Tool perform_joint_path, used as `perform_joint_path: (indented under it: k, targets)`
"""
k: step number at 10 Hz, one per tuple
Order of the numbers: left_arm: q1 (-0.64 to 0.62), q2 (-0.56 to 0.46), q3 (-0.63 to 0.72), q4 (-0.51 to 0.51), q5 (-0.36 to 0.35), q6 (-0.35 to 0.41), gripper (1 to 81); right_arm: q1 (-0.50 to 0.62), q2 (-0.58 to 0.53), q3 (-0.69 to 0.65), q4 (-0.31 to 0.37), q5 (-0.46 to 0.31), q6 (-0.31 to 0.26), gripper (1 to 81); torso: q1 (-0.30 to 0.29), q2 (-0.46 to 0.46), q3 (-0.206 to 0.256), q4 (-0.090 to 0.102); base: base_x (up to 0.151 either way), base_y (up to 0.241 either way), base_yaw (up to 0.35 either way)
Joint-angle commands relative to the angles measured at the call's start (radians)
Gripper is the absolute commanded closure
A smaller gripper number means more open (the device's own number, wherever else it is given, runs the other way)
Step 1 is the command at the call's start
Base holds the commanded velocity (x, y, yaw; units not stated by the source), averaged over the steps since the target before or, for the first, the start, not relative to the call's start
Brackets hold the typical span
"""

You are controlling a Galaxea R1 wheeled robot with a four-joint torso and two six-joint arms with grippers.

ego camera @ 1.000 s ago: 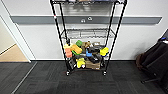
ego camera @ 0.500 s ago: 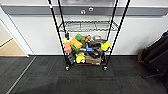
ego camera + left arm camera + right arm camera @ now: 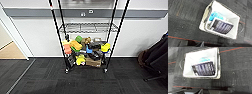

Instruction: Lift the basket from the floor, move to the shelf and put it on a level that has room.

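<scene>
dark grey carpet floor [image 3: 50, 80] runs to a white wall; the shelf [image 3: 87, 27] stands against it. below my wrists the basket [image 3: 188, 73] lies, mouth up, long axis unclear. my claws' state: both open.

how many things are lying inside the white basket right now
2 that I can make out in the basket: a dark patterned flat item on top, and something light blue partly beneath it. More may be hidden underneath.
</scene>
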Motion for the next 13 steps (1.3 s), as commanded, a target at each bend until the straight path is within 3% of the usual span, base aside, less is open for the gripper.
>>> perform_joint_path:
  k: [1, 6, 11, 12, 13]
  targets:
    - [-0.080, -0.008, 0.000, -0.024, 0.070, 0.001, 1.0, 0.068, -0.014, 0.000, 0.008, -0.050, -0.002, 1.0, 0.063, -0.097, 0.000, 0.000, 0.000, 0.000, 0.000]
    - [-0.111, -0.023, 0.034, -0.047, 0.090, -0.001, 1.0, 0.060, -0.022, -0.001, 0.009, -0.049, 0.000, 1.0, 0.170, -0.268, 0.000, 0.000, 0.000, 0.000, 0.000]
    - [-0.151, -0.023, 0.031, -0.045, 0.098, -0.004, 1.0, 0.115, -0.019, -0.001, 0.008, -0.053, -0.001, 1.0, 0.272, -0.431, -0.163, 0.000, 0.000, 0.000, 0.000]
    - [-0.168, -0.023, 0.031, -0.049, 0.122, -0.004, 1.0, 0.134, -0.019, 0.000, 0.009, -0.055, 0.000, 1.0, 0.293, -0.464, -0.102, 0.000, 0.000, 0.000, 0.000]
    - [-0.179, -0.023, 0.030, -0.049, 0.133, -0.004, 1.0, 0.151, -0.019, 0.003, 0.009, -0.067, 0.000, 1.0, 0.309, -0.489, -0.124, 0.000, 0.000, 0.000, 0.000]
